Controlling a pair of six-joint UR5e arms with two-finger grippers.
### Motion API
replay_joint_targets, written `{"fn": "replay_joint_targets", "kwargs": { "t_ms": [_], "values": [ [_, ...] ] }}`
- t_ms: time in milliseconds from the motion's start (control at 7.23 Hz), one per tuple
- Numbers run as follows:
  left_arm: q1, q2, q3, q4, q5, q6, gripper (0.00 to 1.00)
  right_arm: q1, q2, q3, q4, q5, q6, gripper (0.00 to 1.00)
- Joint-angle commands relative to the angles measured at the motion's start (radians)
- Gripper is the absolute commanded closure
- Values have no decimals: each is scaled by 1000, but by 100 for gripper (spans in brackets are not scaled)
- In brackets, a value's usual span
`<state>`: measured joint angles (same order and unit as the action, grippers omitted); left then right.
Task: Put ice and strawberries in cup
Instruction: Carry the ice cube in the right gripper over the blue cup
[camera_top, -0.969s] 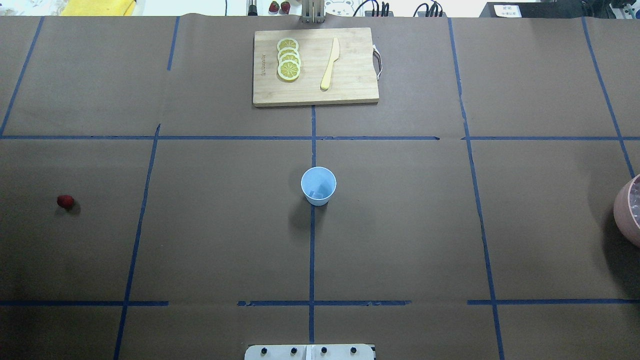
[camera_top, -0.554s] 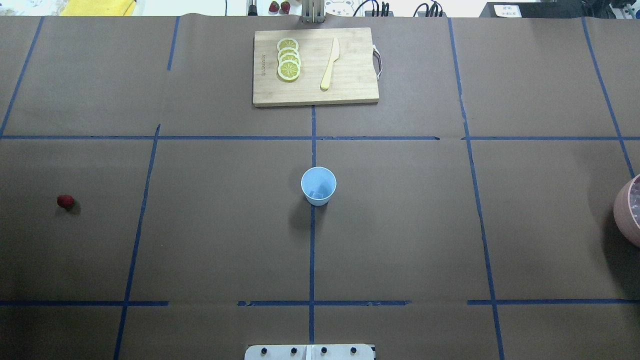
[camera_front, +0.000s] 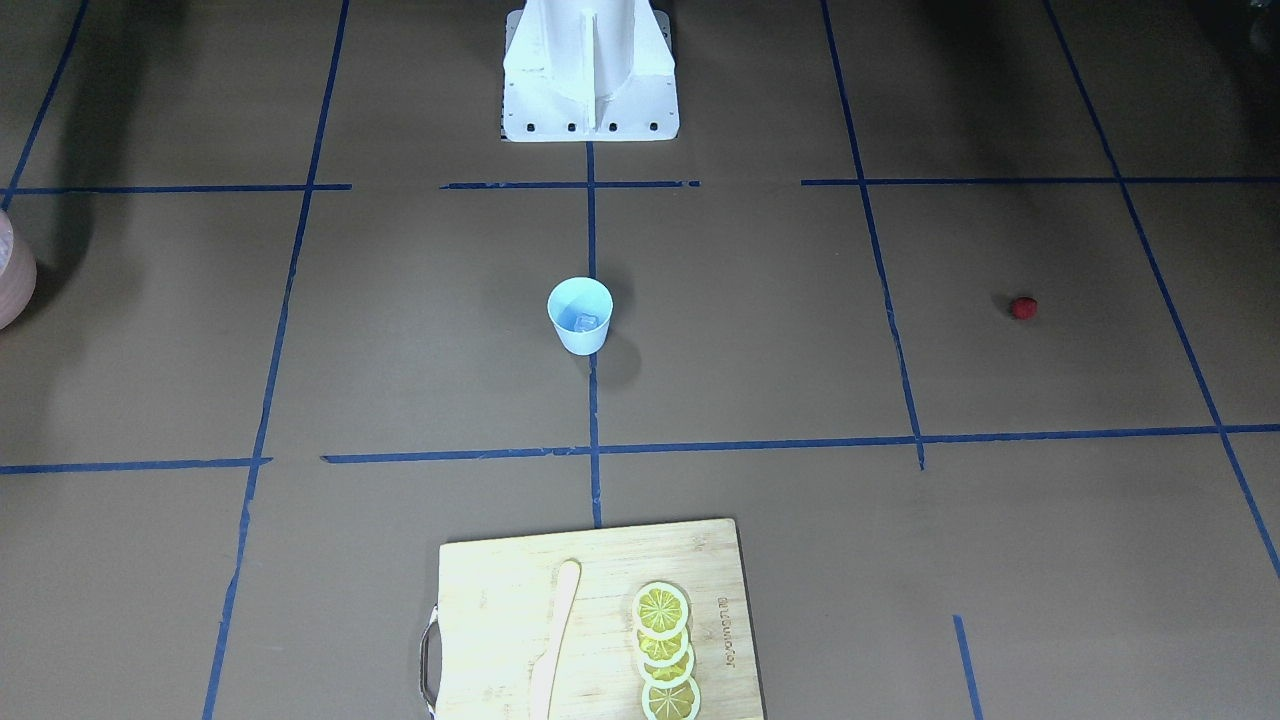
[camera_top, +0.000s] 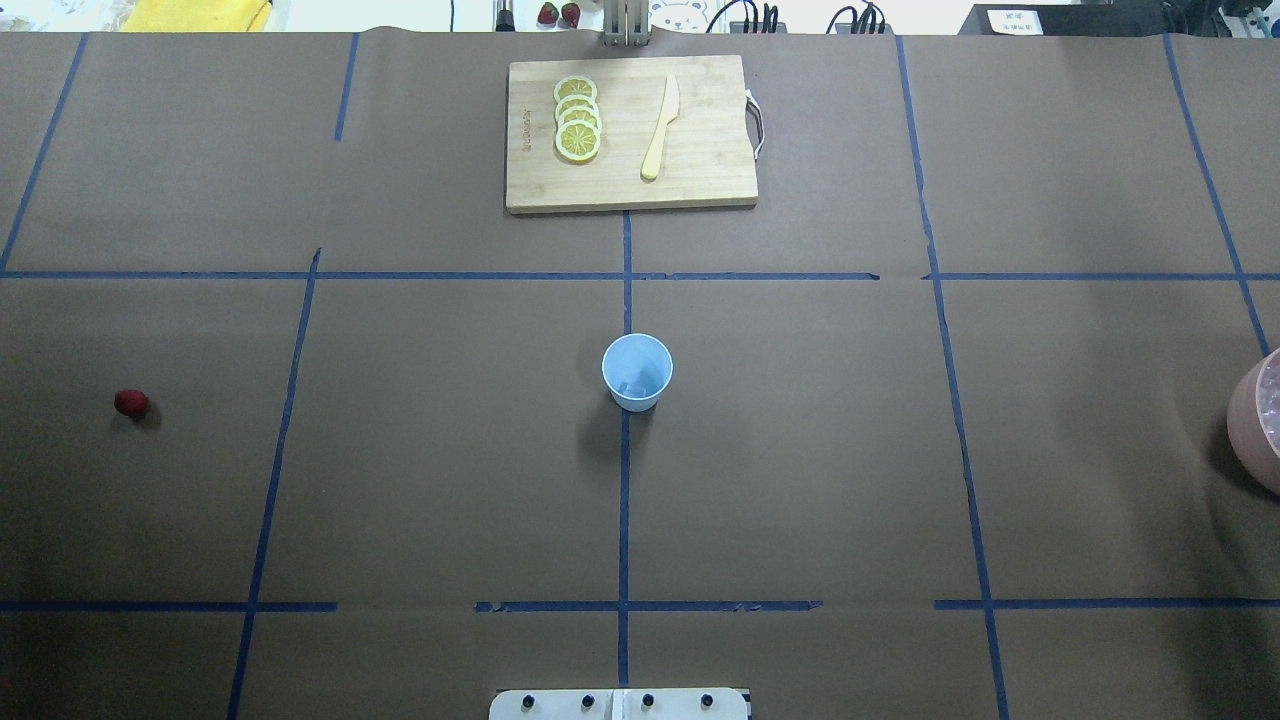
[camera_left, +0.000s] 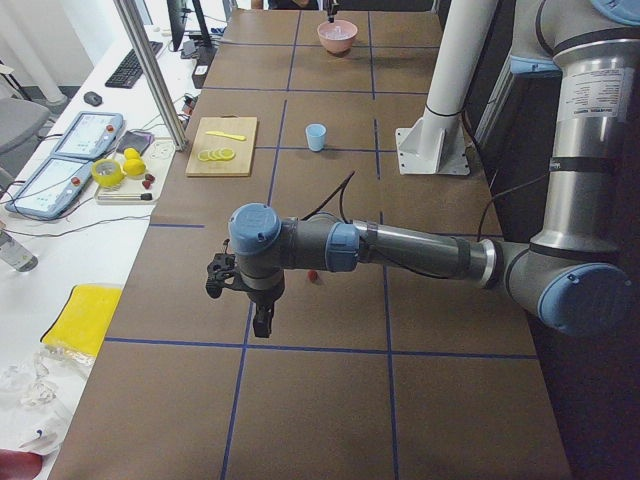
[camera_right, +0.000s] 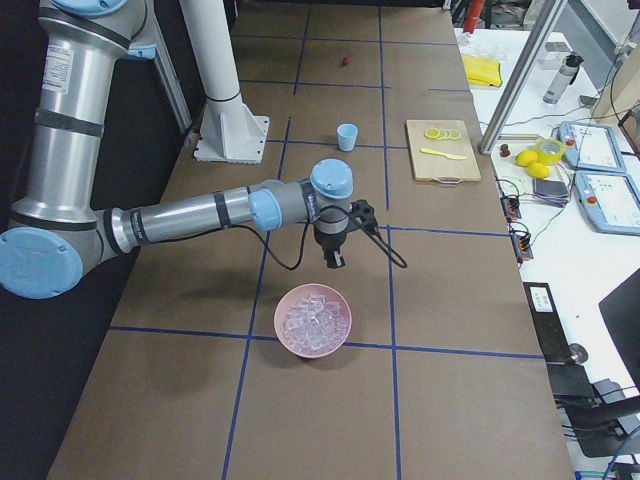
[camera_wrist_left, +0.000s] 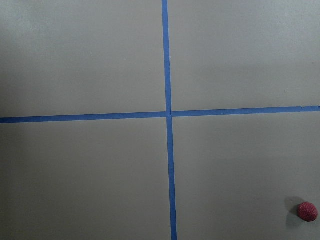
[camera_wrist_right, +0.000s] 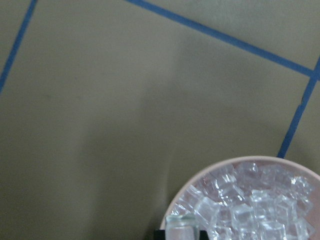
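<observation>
While the small pale blue tapered cup stands upright on a blue tape line at the middle of the brown paper-covered table, we find the two arms out at opposite ends. One clear cube of ice lies on the cup's floor. At the robot's right, a round pinkish bowl is heaped with clear, translucent ice cubes. The right gripper hangs above the table just beside this bowl, toward the cup yet well apart from it. In the right wrist view we see a single ice cube at the lower edge, overlapping the bowl's rim and flanked by dark gripper parts: the fingers are closed on it. At the robot's left, the small roundish red strawberry lies on the bare paper. The left gripper points down above the table, apart from the berry, which lies on the cup's side of it, in the lower right corner of the left wrist view. We cannot tell whether its fingers are apart or together. At the far edge, a bamboo cutting board carries green lime slices and a pale wooden knife.
</observation>
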<state>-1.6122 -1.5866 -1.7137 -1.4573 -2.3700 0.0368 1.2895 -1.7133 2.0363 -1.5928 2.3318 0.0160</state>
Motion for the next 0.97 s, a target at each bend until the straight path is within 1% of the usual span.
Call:
{"fn": "replay_joint_targets", "kwargs": {
  "t_ms": [0,138,277,415,554,692,830],
  "values": [
    [0,3,-1,0,0,0,0,-88,302,10,-267,-6,66,100],
    [0,5,-1,0,0,-2,0,-141,457,-26,-368,-6,87,100],
    [0,4,0,0,0,-2,0,-188,577,-72,-427,-20,119,100],
    [0,3,0,0,2,-2,0,-244,639,-103,-427,-37,231,100],
    [0,3,2,0,0,-2,0,-298,732,-158,-426,-40,343,100],
    [0,3,2,0,2,-2,0,-347,811,-210,-424,-55,434,100],
    [0,2,2,0,2,-2,0,-386,886,-267,-424,-78,482,100]
  ]
}}
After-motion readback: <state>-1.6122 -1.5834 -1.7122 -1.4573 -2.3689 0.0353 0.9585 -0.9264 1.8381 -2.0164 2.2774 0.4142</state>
